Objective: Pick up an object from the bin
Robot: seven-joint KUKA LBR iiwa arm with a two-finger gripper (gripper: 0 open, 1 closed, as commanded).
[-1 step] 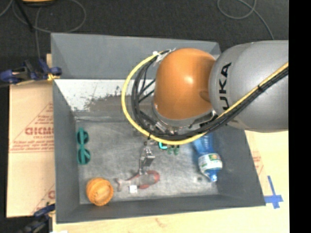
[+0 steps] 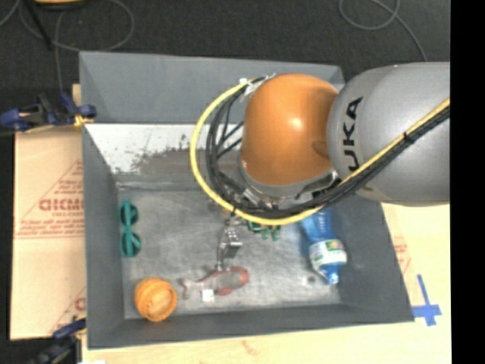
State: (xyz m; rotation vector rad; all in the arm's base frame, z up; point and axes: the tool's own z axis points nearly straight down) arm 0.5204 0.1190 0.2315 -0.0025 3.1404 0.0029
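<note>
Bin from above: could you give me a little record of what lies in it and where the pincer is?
bin: grey metal
pincer: low in the middle, just over the red and white thing
red and white thing: by the near wall, middle
teal glasses: left side
orange ball: near left corner
blue bottle: right side, lying down
contact: cannot tell

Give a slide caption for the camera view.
Gripper hangs over a red object, between an orange ball and a blue bottle.
</note>
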